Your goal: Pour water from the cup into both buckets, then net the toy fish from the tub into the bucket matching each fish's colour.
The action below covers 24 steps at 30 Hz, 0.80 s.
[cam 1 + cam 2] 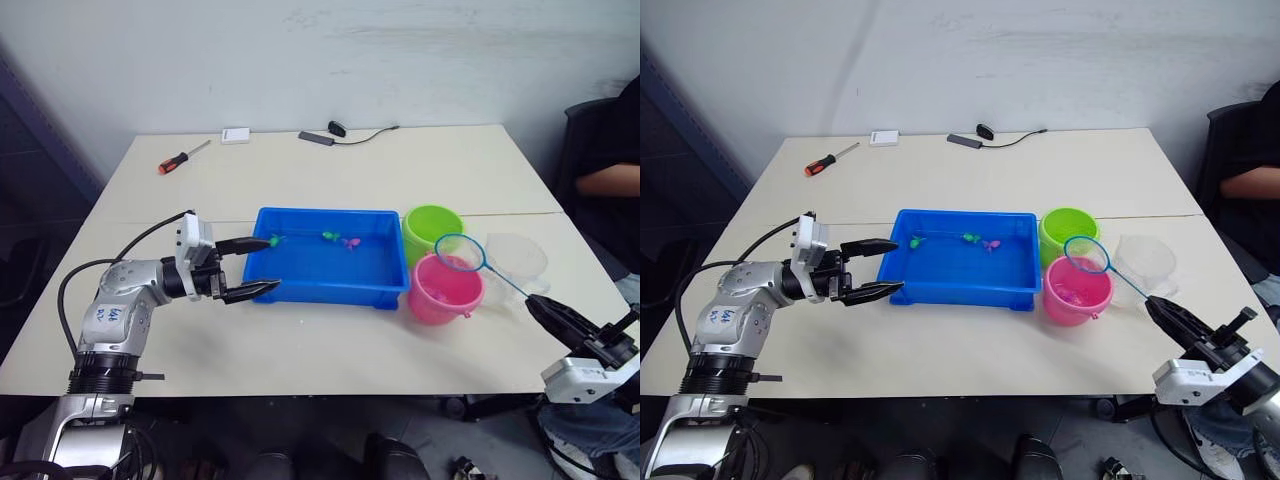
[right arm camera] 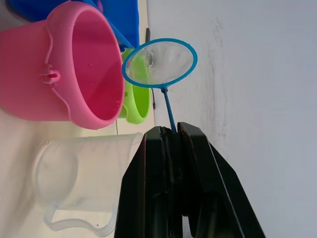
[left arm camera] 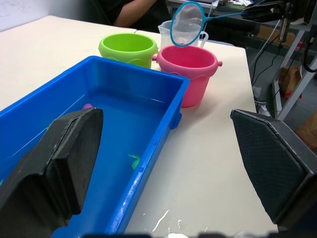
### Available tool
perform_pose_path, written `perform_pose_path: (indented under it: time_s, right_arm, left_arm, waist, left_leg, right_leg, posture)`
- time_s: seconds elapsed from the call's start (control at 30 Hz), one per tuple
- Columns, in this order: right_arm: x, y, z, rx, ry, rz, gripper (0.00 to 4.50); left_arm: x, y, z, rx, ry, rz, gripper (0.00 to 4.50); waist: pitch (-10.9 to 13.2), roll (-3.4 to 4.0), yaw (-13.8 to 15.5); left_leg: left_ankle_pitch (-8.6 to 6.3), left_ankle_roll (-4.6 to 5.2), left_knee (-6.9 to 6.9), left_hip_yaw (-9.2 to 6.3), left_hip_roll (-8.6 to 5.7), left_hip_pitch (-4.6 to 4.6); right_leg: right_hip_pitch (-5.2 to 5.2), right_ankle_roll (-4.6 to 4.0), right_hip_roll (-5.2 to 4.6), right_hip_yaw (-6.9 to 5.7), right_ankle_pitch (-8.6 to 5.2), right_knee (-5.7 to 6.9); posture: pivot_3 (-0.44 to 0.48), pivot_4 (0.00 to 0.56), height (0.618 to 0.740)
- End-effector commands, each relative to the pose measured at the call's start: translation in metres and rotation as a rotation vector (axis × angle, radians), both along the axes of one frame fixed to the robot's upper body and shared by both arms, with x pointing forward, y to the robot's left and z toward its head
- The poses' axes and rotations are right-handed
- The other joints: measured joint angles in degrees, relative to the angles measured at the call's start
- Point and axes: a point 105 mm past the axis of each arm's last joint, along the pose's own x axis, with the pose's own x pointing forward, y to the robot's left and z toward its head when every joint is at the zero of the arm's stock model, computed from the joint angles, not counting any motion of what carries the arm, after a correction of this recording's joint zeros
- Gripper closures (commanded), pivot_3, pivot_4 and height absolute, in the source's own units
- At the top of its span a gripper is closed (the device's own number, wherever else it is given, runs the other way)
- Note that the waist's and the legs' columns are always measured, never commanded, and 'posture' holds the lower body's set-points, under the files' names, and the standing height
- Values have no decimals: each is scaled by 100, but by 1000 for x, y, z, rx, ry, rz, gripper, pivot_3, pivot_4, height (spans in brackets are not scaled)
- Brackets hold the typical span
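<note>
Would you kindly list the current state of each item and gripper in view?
left gripper: open, held above the tub's left end.
right gripper: shut on the net's handle.
net: raised above the pink bucket.
pink bucket: upright.
green bucket: upright.
tub: holds water and fish.
cup: upright.

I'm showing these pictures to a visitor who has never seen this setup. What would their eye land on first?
Probably the bright blue tub in the middle of the table, with tiny toy fish along its far side. Next, the lime green bucket and pink bucket just to its right, with the net hovering over the pink one, its handle clamped in the right gripper. The left gripper is open at the tub's left end.
</note>
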Motion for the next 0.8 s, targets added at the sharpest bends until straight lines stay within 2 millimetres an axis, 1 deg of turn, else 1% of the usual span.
perform_pose_path:
  time_s: [0.03, 0.1, 0.17, 0.37, 0.47, 0.57, 0.6, 0.63, 0.73, 0.8]
  right_arm:
    - [12, 21, 35, 18, -75, 77, 4500]
    - [23, 34, 49, 97, -73, 100, 4500]
    - [35, 49, 57, 187, -10, 129, 4500]
    - [62, 80, 67, 525, 252, 153, 4500]
    - [81, 94, 73, 772, 422, 136, 4500]
    - [95, 105, 67, 909, 609, 80, 4500]
    - [98, 109, 66, 938, 646, 74, 4500]
    - [101, 113, 64, 962, 696, 65, 4500]
    - [103, 116, 58, 975, 782, 3, 4500]
    - [104, 117, 47, 1008, 907, -60, 4500]
  left_arm:
    - [1, -5, 11, -3, -51, -21, 33]
    - [2, -5, 11, -7, -49, -16, 33]
    - [2, -6, 10, -8, -49, -11, 33]
    - [1, -4, 9, -5, -53, 23, 33]
    - [0, 0, 9, -11, -58, 60, 33]
    - [0, 3, 8, -12, -62, 92, 33]
    - [-1, 4, 8, -13, -63, 99, 33]
    - [-2, 4, 7, -14, -64, 107, 33]
    - [-4, 6, 7, -17, -68, 126, 33]
    - [-6, 7, 6, -16, -71, 138, 33]
  waist:
    - [3, -2, -23]
    - [7, -9, -75]
    - [11, -17, -115]
    - [21, -20, -95]
    - [17, -9, -77]
    - [4, 6, -42]
    - [-3, 8, -17]
    - [-3, 10, 8]
    - [-9, 20, 54]
    - [-9, 20, 51]
  left_leg:
    - [-1, 4, 1, -4, 0, 3]
    - [-1, 6, 0, -14, 2, 14]
    - [-1, 7, 0, -29, 4, 22]
    - [-3, 7, 4, -57, 7, 29]
    - [-7, 18, 12, -60, 23, 29]
    - [-8, 19, 13, -61, 31, 29]
    - [-8, 19, 14, -62, 30, 30]
    - [-7, 20, 14, -59, 29, 29]
    - [-7, 20, 13, -66, 23, 21]
    - [-8, 20, 13, -67, 15, 18]
  right_leg:
    - [1, -1, 0, 4, 0, 0]
    - [3, -3, 1, 18, 0, 4]
    - [12, -2, 3, 16, 1, 6]
    - [22, 18, -1, -2, 14, 25]
    - [22, 1, -13, -2, 8, 32]
    - [14, -12, -16, -5, 5, 42]
    - [2, -12, -18, -4, 5, 47]
    - [-13, -11, -17, -4, 10, 74]
    - [-20, -3, -16, -14, 14, 80]
    - [-19, -14, -18, -13, 9, 74]
  posture:
    - [0, 150, 740]
    - [0, 150, 740]
    - [0, 150, 740]
    - [0, 150, 740]
    - [0, 150, 740]
    - [0, 150, 740]
    - [0, 150, 740]
    - [0, 150, 740]
    - [0, 150, 740]
    - [0, 150, 740]
